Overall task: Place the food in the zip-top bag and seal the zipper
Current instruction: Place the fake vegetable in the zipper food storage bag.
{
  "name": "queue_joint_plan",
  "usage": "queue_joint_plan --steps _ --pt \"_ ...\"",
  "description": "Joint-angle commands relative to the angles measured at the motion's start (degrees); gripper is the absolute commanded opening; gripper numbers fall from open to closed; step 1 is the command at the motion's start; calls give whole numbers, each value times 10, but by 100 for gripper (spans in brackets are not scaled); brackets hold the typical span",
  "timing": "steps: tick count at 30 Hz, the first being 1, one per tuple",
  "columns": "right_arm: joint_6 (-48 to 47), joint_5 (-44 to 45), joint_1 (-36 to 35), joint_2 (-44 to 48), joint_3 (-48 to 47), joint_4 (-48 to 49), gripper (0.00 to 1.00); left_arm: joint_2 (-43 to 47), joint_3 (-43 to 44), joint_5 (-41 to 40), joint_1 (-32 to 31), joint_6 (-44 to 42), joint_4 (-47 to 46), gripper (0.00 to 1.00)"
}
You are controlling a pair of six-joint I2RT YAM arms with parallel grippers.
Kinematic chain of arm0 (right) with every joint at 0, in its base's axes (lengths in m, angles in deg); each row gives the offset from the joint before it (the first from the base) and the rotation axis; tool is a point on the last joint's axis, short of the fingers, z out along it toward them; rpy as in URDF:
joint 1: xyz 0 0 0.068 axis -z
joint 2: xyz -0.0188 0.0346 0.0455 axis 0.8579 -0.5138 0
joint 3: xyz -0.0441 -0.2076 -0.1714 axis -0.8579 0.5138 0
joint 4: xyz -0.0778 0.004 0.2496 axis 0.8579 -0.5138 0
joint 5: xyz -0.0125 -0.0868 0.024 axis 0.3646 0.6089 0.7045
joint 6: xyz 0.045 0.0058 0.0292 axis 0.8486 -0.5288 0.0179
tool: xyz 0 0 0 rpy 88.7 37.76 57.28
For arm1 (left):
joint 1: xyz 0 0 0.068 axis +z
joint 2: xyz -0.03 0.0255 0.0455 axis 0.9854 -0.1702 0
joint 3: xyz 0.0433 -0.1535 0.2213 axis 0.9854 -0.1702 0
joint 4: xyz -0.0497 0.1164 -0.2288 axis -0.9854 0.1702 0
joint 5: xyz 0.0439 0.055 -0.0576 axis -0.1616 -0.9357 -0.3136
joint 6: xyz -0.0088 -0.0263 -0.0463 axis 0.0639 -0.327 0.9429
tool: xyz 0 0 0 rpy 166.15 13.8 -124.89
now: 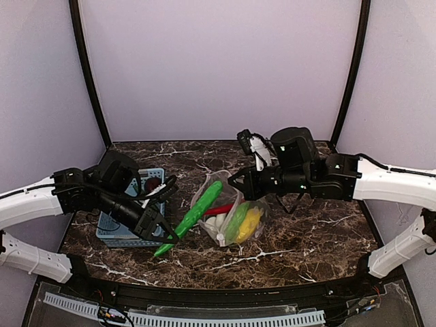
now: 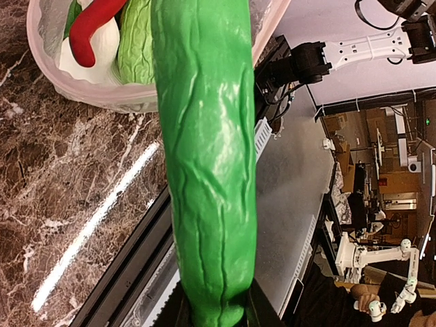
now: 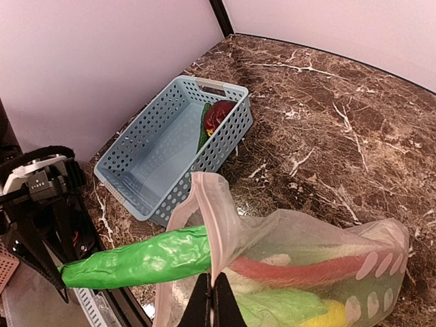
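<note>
A dark brown marble-patterned table carries everything. At its left side stands a light blue perforated plastic basket. Just right of the basket, mid-table, is the clear crinkly zip-top bag, its mouth turned toward the basket and held up. The right gripper has its fingers pressed together on the pale stiff zipper strip at the mouth edge, lifting that lip. The left gripper pinches the near end of a long green ridged toy vegetable. That piece slants up and away from the pincer, and its far end passes the raised lip into the bag's mouth.

Inside the bag lie a pale green leafy bunch, a yellow oval piece, a curved red chilli and a white piece under the chilli. A dark red round fruit sits in the basket's far corner, with a short dark green piece touching it.
</note>
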Motion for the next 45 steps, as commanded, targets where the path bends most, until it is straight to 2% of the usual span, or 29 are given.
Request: queue_joint_plan --steps 1,5,12,20,25,34,42,45 --pt "-36 -12 -14 3 -10 36 0 -17 4 14 -3 -11 4 10" --pt "-61 -15 -23 -6 -16 36 0 -33 22 -13 -3 -11 6 10" --pt "-116 11 -57 -41 -42 8 0 -75 67 -8 -3 4 -7 10" --pt "-126 20 -85 -65 -56 11 0 -159 98 18 -3 -6 -4 10" --pt "-124 22 -92 -74 -53 7 0 -204 143 4 -4 -27 14 14" --pt "-105 25 -97 -73 -38 8 0 -262 228 -73 -2 -52 67 25" --pt "-52 71 -95 -61 -22 4 0 -233 222 -149 -2 -69 114 40" --pt "-16 73 -85 -60 -19 0 0 -214 210 -165 -2 -69 131 50"
